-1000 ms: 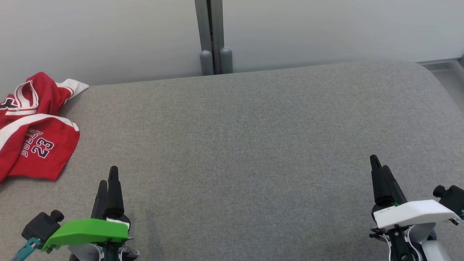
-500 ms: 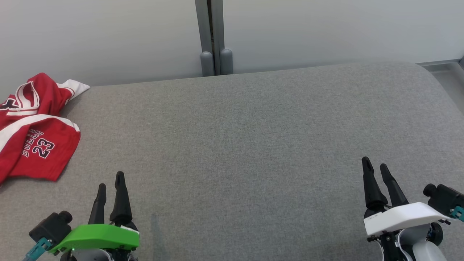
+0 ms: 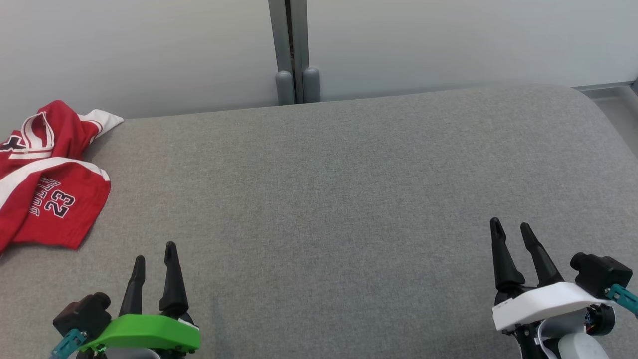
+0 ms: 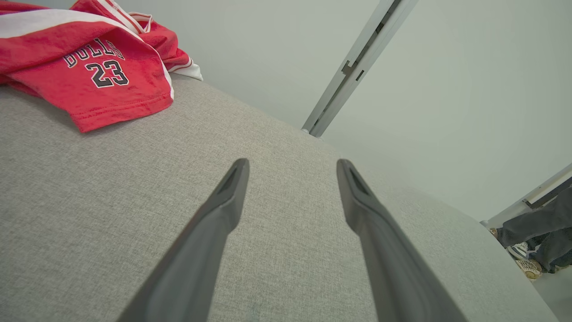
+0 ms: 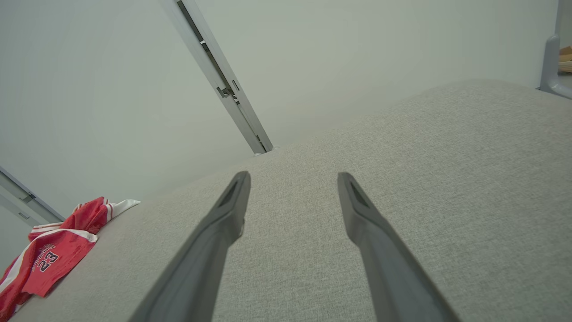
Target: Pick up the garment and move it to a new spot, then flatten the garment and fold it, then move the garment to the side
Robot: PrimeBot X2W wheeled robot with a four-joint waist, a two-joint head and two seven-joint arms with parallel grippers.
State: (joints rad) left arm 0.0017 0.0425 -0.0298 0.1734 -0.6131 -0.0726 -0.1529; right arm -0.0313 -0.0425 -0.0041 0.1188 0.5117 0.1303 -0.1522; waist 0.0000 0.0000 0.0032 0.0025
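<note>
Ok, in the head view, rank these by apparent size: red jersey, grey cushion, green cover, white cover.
1. grey cushion
2. red jersey, cropped at the edge
3. green cover and white cover: about alike, not ranked

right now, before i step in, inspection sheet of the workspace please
Surface: grey fabric pad, bare in the middle.
Job's things: red Bulls 23 jersey, bunched at the pad's far left edge.
Clutter: nothing seen.
Grippers: left gripper open, empty; right gripper open, empty; both apart from the jersey.
Cables: short teal lead by the left wrist camera, another on the right.
Surroundings: pale wall, grey post; a person's legs and shoes beyond the pad's edge.
</note>
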